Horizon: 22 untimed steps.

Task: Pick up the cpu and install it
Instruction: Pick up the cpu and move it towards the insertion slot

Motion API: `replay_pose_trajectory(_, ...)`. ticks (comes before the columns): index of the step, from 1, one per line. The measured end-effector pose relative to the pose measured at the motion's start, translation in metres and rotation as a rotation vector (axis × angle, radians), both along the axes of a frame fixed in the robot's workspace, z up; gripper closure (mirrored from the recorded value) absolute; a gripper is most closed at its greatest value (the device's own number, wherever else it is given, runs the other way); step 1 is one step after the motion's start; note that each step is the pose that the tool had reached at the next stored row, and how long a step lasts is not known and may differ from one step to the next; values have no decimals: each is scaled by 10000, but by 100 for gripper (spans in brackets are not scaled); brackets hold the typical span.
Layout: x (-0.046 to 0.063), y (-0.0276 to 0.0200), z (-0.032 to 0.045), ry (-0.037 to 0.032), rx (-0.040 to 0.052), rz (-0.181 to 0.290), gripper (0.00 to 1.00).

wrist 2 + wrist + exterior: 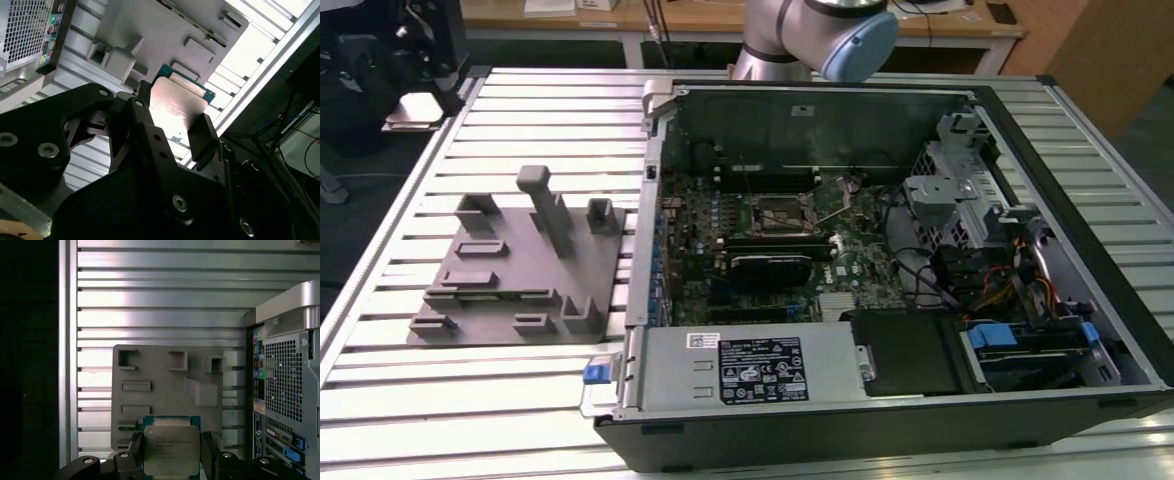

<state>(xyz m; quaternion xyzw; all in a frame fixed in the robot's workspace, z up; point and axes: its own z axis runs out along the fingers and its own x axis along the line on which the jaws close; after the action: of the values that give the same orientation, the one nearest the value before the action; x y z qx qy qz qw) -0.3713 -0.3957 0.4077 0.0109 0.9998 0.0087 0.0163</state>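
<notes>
Fingers (208, 450) are clamped on two opposite edges of the cpu (171, 455), so my gripper (171, 440) has it; edge grip presumably keeps the underside contacts untouched. Slatted table (480, 400) carries the open PC case (881, 430), grey fixture plate (507, 270) just beside it on the exterior view's left. Socket (781, 212) on the board looks unfilled, so install isn't done. Cpu hangs lid-up and level over the fixture plate, seemingly off its surface.

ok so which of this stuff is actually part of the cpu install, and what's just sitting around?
Part of the job:
- cpu, clamped in the gripper
- black socket on the motherboard

Just lying about:
- grey block plate on the slatted table
- power supply
- cables in the case
</notes>
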Motion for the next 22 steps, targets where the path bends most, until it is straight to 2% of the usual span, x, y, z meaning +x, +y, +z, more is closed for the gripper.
replay_pose_trajectory(22, 435, 0, 1, 1, -1, -1, 46)
